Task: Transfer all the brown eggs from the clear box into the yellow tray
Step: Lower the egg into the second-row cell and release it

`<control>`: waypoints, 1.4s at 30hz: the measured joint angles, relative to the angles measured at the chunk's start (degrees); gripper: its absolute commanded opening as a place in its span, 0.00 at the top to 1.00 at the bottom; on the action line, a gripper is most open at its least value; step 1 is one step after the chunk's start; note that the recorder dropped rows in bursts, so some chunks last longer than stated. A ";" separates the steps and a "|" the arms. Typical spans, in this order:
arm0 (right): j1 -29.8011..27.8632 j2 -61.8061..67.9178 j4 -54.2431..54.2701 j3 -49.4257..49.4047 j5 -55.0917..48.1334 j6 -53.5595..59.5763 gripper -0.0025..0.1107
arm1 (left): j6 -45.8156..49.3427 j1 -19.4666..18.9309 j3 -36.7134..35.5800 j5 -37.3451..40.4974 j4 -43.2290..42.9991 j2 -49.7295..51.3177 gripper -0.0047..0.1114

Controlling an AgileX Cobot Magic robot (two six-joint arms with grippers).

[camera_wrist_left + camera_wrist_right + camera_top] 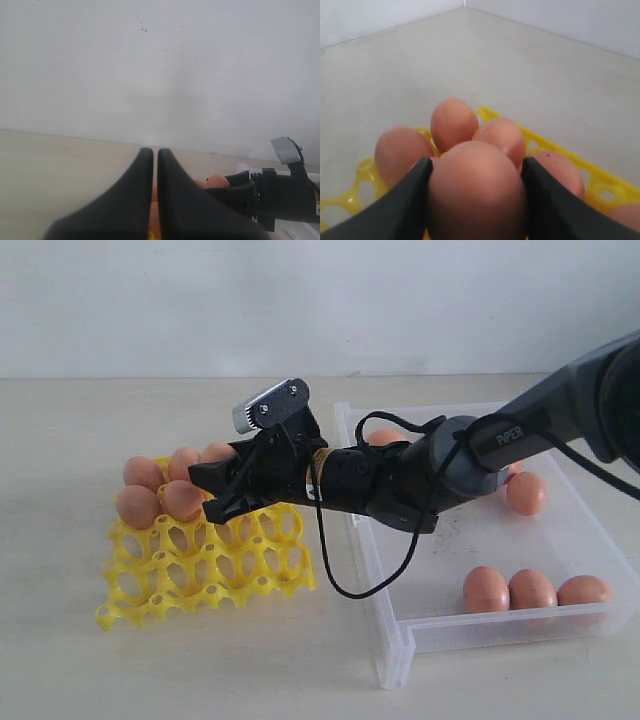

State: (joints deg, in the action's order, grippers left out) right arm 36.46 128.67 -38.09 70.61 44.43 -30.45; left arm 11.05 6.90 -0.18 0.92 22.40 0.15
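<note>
Desk (80,660): carries everything.
Clear box (395,640): several brown eggs (531,589) lie along its walls.
Yellow tray (200,580): far cups filled, near cups free.
Right end effector (222,495): clamped on one egg (475,185), above the tray, likely for the next free cup.
Left end effector (155,165): fingers together, apparently idle.

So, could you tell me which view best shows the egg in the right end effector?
The right wrist view: the brown egg, gripped in the right end effector, sits large in the lower centre. The exterior view largely hides it behind the fingers; the left wrist view shows only orange slivers.
</note>
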 measured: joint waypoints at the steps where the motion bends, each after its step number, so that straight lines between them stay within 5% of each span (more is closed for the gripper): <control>1: 0.00 0.00 0.00 0.08 0.00 0.00 0.98 | 0.00 0.00 0.00 0.00 0.00 0.00 0.93; 21: 0.00 0.00 0.00 0.08 -3.00 0.21 0.97 | 0.00 0.00 0.00 0.00 0.00 0.00 0.93; 25: 0.00 0.00 0.00 0.08 -3.00 0.21 0.85 | 0.00 0.00 0.00 0.00 0.00 0.00 0.93; 29: 0.00 0.00 0.00 0.08 -3.00 0.21 0.57 | 0.00 0.00 0.00 0.00 0.00 0.00 0.93; 31: 0.00 0.00 0.00 0.08 -3.00 0.21 0.52 | 0.00 0.00 0.00 0.00 0.00 0.00 0.93; 39: 0.00 0.00 1.97 0.08 -3.00 0.21 0.52 | 0.00 0.00 0.00 0.00 0.00 0.00 0.93; 42: 0.00 0.00 4.00 0.08 -3.00 0.21 0.65 | 0.00 0.00 0.00 0.00 0.00 0.00 0.93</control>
State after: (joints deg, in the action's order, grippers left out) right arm 36.46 128.67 -34.09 70.70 41.43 -30.23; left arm 11.05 6.90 -0.18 0.92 22.40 0.15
